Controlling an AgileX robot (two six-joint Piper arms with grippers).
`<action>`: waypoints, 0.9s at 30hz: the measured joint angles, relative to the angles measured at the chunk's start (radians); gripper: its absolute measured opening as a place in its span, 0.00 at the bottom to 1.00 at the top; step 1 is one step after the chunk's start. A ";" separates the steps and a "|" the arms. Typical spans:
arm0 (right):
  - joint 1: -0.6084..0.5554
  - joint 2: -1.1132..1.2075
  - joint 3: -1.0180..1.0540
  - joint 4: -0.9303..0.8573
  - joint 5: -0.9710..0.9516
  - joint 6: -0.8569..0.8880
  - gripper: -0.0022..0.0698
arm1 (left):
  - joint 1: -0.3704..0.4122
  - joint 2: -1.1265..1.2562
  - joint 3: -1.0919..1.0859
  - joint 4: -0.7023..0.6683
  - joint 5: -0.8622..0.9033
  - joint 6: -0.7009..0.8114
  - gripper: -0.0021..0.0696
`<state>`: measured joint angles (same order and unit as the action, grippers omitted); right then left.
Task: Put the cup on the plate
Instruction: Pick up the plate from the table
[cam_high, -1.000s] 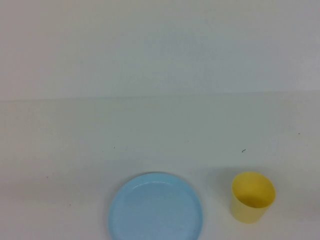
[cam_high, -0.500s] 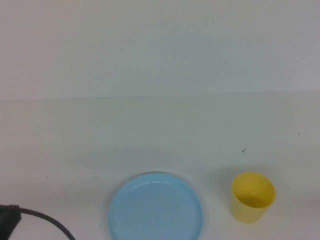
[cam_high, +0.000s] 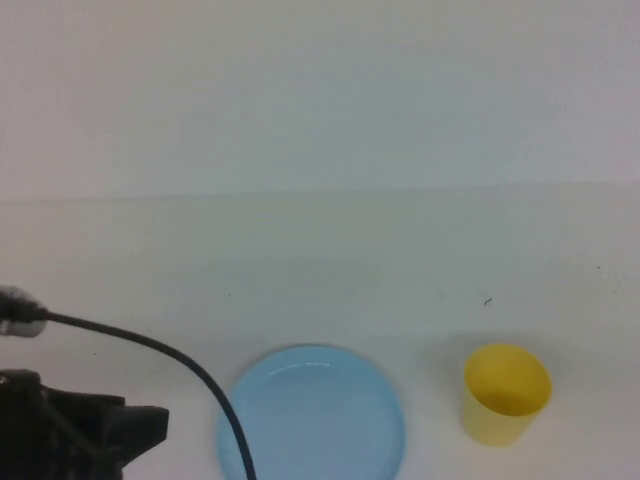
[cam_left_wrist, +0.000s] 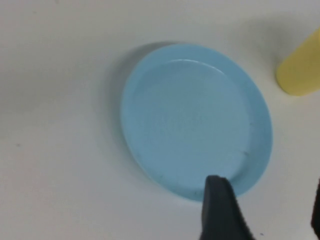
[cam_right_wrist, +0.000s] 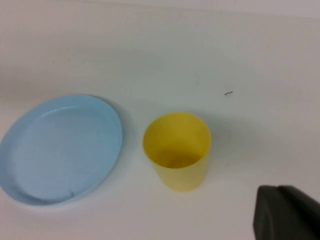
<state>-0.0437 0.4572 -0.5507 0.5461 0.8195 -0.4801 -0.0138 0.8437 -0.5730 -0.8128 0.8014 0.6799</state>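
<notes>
Colour record, all views.
- Left end effector (cam_left_wrist: 267, 200): black, unpatterned; fingers (cam_left_wrist: 220, 212) spread apart. A black cable (cam_high: 150, 345) is seen above it.
- Right end effector (cam_right_wrist: 285, 212): black, plain.
- Plate (cam_high: 312, 412): light blue, uniform, a few dark specks noted at its rim; lies just ahead of the left end effector.
- Cup (cam_right_wrist: 176, 150): plain yellow inside and out, unpatterned; found near the right end effector.
- Worktop (cam_high: 320, 260): off-white, plain, one small dark fleck (cam_high: 487, 301) recorded.

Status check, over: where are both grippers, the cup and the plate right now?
Left gripper open by plate edge. Right gripper near cup, grip unclear. Cup upright on table, right of plate. Nothing between.
</notes>
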 joint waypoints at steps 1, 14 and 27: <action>0.000 0.000 0.000 0.005 -0.002 -0.007 0.03 | 0.000 0.021 -0.009 -0.024 0.015 0.019 0.54; 0.000 0.148 -0.002 -0.180 0.121 0.007 0.29 | -0.032 0.327 -0.110 -0.058 0.041 0.091 0.53; 0.000 0.258 -0.036 -0.149 0.116 0.009 0.69 | -0.303 0.608 -0.280 0.268 -0.170 -0.170 0.53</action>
<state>-0.0437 0.7151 -0.5866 0.3973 0.9357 -0.4713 -0.3169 1.4517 -0.8530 -0.5452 0.6311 0.5098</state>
